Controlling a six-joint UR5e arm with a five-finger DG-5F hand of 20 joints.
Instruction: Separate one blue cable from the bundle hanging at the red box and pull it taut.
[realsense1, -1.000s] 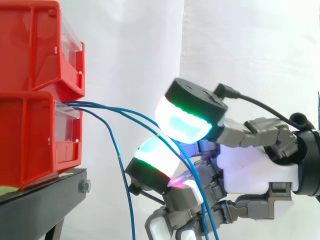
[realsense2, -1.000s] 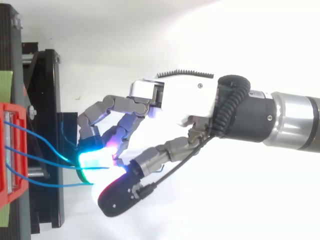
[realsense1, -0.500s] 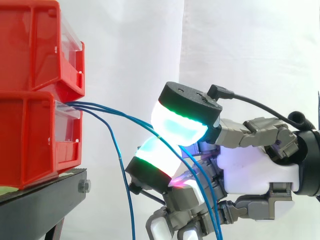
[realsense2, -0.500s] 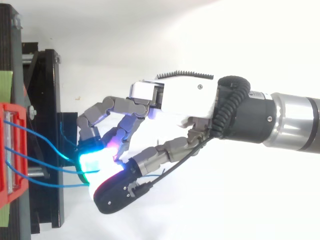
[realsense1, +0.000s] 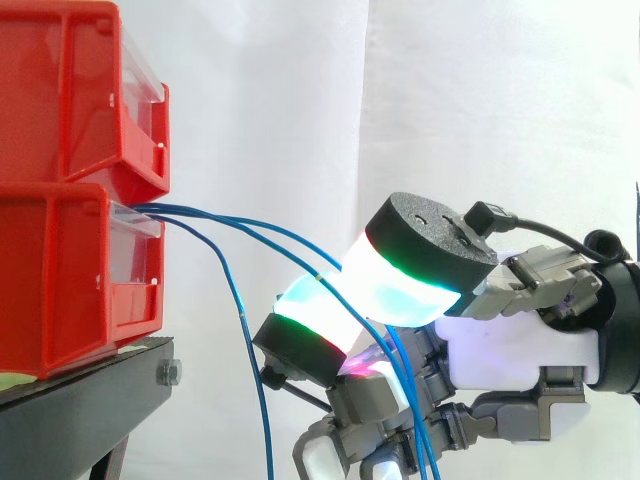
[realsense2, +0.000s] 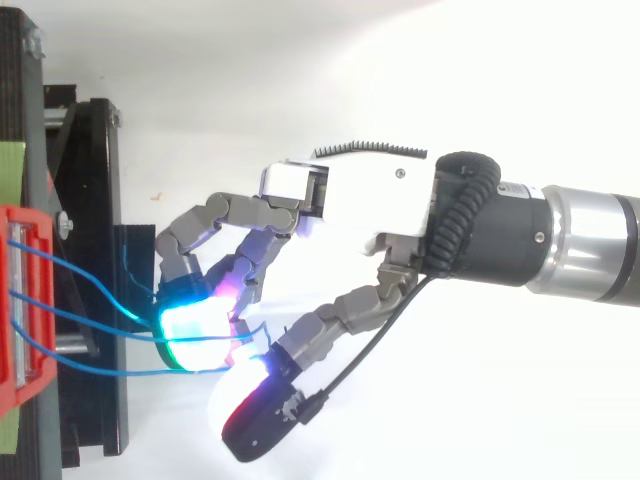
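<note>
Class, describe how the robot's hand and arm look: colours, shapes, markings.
The hand has a white palm shell and grey jointed fingers. Its thick pads glow cyan-white, edged green and magenta, with black backs. A black wrist joins a silver cylindrical arm.

One camera looks across from the side, close up. Another looks straight down. Both see the red box (realsense1: 70, 270), blue cables (realsense1: 241, 312) and robot hand (realsense1: 520, 340).

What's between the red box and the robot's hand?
Just blue cables. In the side view they leave the red box; most run to the hand, one droops down, with white curtain behind.
</note>
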